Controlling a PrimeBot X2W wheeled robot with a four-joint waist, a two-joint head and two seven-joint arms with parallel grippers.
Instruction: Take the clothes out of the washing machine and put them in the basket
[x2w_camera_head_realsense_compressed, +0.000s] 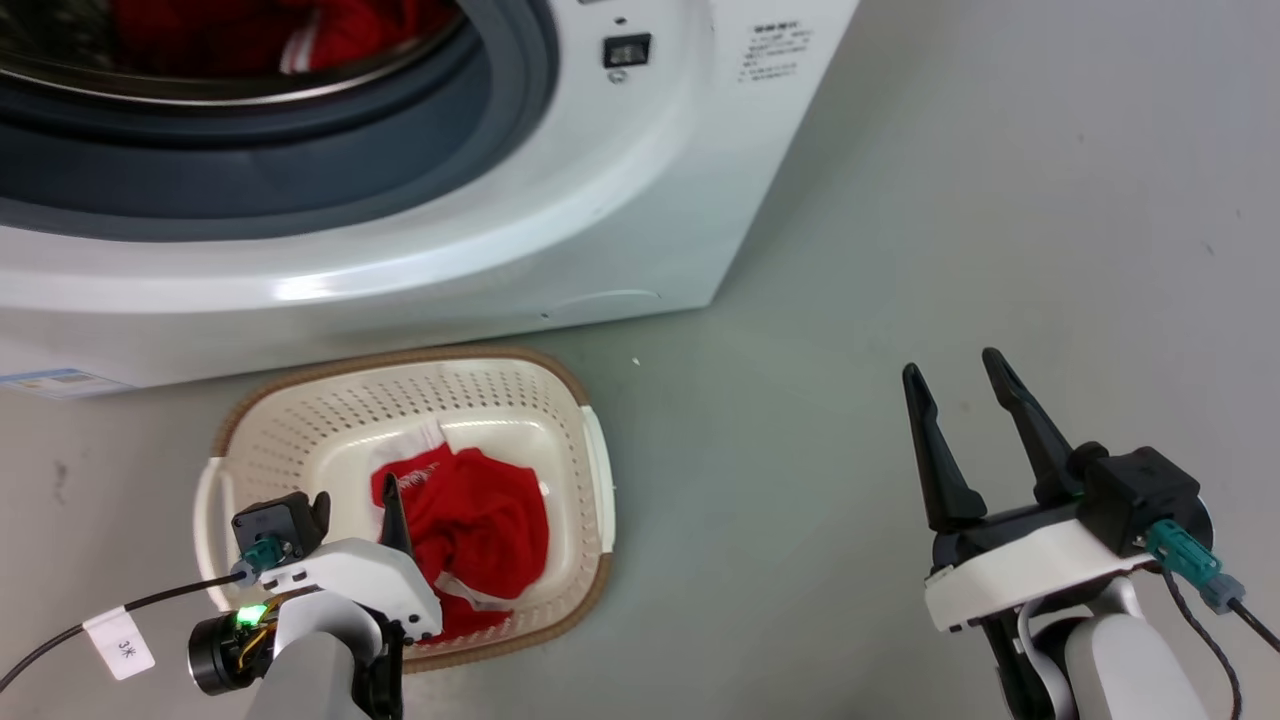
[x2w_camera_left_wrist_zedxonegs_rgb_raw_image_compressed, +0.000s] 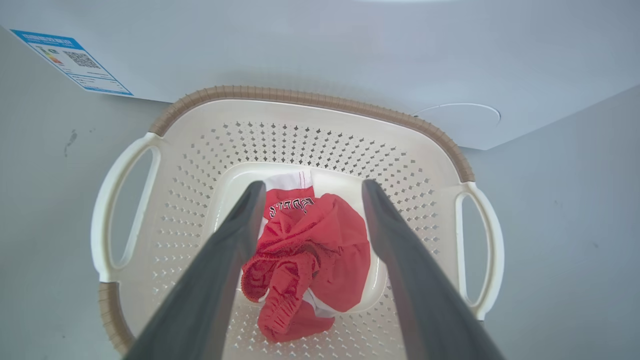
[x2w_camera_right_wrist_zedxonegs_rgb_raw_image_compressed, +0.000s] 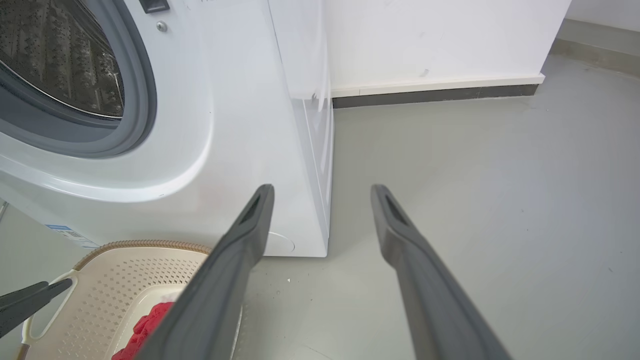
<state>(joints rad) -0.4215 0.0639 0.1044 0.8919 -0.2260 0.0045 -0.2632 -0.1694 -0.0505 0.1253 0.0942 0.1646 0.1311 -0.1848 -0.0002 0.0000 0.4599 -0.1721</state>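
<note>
The white washing machine (x2w_camera_head_realsense_compressed: 520, 210) stands open at the top left, and red clothes (x2w_camera_head_realsense_compressed: 340, 40) with a white stripe lie in its drum. On the floor in front of it sits the cream basket (x2w_camera_head_realsense_compressed: 300, 420) with a red garment (x2w_camera_head_realsense_compressed: 480, 530) crumpled on its bottom. My left gripper (x2w_camera_head_realsense_compressed: 355, 505) hangs open just above the basket's near side, its fingers pointing down at the garment (x2w_camera_left_wrist_zedxonegs_rgb_raw_image_compressed: 315, 250) with nothing between them. Over bare floor at the lower right my right gripper (x2w_camera_head_realsense_compressed: 955, 365) stands open and empty. In the right wrist view the basket (x2w_camera_right_wrist_zedxonegs_rgb_raw_image_compressed: 115, 285) shows at the lower left.
Grey floor (x2w_camera_head_realsense_compressed: 1000, 200) spreads to the right of the machine. A white wall with a dark skirting strip (x2w_camera_right_wrist_zedxonegs_rgb_raw_image_compressed: 435, 92) runs behind it. A blue label (x2w_camera_left_wrist_zedxonegs_rgb_raw_image_compressed: 70, 60) is stuck low on the machine's front.
</note>
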